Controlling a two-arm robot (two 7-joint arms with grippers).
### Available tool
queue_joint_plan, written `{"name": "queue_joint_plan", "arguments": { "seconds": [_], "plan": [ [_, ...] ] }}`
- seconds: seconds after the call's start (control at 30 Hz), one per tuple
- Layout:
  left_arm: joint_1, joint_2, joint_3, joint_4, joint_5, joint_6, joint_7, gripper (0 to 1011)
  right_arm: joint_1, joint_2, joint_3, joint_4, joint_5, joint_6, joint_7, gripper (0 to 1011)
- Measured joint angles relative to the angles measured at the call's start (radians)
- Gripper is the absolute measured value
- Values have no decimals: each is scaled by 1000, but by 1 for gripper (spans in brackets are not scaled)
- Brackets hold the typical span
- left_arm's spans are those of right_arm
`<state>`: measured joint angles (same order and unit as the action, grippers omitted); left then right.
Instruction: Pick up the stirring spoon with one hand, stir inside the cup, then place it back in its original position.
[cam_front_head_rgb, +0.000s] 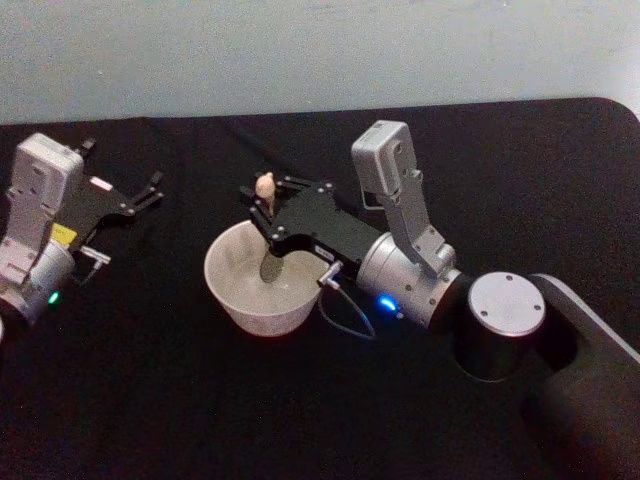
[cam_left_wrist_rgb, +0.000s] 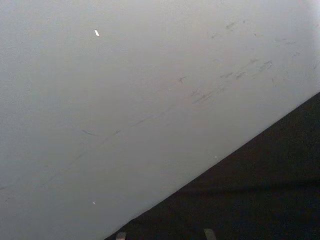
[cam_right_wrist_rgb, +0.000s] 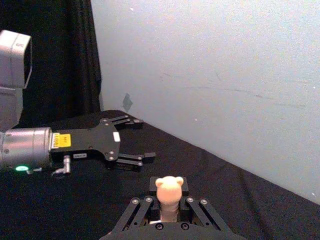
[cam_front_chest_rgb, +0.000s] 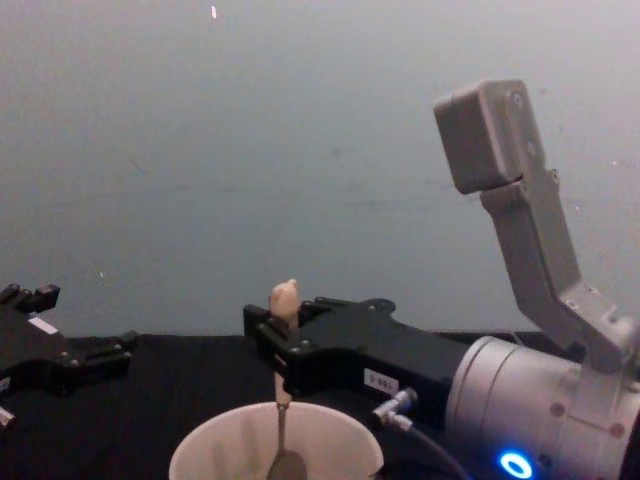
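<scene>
Cream-white cup (cam_front_head_rgb: 248, 312) is closest to me. I see no drink in it, just the shiny end of the stirring spoon (cam_front_chest_rgb: 284, 298). My right gripper (cam_front_head_rgb: 268, 205) pinches the handle tight. Pick-up is done. I think stirring is about done and putting back is left. Farther off, my left gripper (cam_right_wrist_rgb: 141, 141) has its fingers spread apart.

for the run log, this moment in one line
right gripper shut on spoon | spoon upright in cup | left gripper open, idle at left
</scene>
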<state>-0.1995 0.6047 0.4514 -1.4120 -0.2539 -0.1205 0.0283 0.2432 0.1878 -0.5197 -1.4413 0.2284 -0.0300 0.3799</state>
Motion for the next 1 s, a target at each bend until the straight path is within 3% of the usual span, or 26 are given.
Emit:
{"name": "queue_joint_plan", "arguments": {
  "seconds": [0.43, 1.0],
  "plan": [
    [0, 0, 0, 0, 0, 0, 0, 1001, -16, 15, 30, -54, 16, 5, 5, 213],
    [0, 0, 0, 0, 0, 0, 0, 1002, -55, 72, 99, -270, 95, 56, -21, 213]
  ]
}}
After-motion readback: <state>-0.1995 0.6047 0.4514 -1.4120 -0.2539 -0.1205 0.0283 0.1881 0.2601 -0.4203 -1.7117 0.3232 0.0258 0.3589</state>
